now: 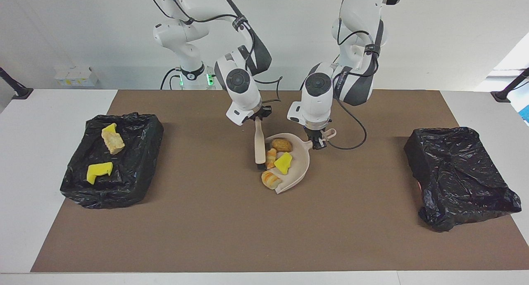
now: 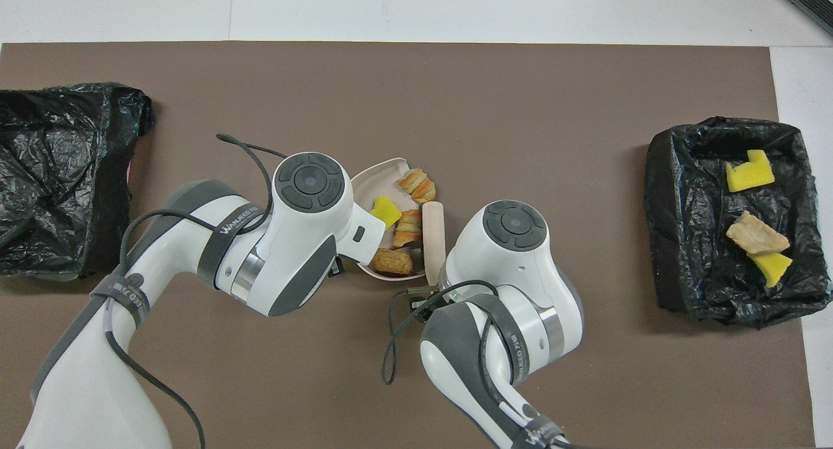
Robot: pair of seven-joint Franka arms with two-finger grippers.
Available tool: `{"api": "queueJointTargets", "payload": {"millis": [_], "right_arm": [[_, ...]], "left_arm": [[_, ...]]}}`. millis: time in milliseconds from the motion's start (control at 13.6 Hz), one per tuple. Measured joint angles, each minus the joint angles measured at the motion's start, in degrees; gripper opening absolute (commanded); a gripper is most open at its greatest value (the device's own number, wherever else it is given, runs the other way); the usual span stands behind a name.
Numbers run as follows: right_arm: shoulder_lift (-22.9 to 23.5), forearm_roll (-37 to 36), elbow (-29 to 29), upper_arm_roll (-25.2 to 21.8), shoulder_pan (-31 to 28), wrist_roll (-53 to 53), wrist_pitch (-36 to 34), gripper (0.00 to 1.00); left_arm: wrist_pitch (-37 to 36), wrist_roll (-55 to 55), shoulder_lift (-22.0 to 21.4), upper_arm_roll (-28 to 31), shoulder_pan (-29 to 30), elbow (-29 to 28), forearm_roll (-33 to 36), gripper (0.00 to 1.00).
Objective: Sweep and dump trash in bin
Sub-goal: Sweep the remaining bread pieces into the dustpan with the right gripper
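right pincer (image 1: 257, 118): clamped on hand brush (image 1: 260, 146), striped pastry scrap (image 1: 271, 158) against bristles below | left pincer (image 1: 317, 143): pinching dustpan (image 1: 303, 163) handle, sponge chunk (image 1: 283, 162) and bun (image 1: 281, 145) inside beside it

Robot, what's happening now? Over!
Right pincer shut on brush, left pincer shut on dustpan handle. Three scraps in pan, striped roll at its lip. Nothing blocking.
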Motion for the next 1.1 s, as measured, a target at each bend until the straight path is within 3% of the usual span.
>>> {"api": "queueJointTargets", "payload": {"millis": [367,734,881,1102], "right_arm": [[-1.5,0.0,1.4,-0.6,-0.3,-0.3,-7.3,0.0],[-2.8,-10.4,3.8,-0.7,-1.8,-4.9,-11.8,0.0],[-1.5,-15.5,5.7,-0.7,-2.8,-8.0,-11.8,0.0],[4.6,-19.7,11.1,-0.7,-3.5,-9.0,-11.7,0.0]], "left_arm": [[0.0,0.0,0.0,0.0,0.0,0.0,0.0,0.0],[0.6,0.0,-0.2,0.0,0.0,-0.7,0.0,0.0],[1.0,0.0,-0.3,0.0,0.0,-1.0,0.0,0.0],[1.2,0.0,-0.5,0.0,0.0,-1.3,0.0,0.0]]}}
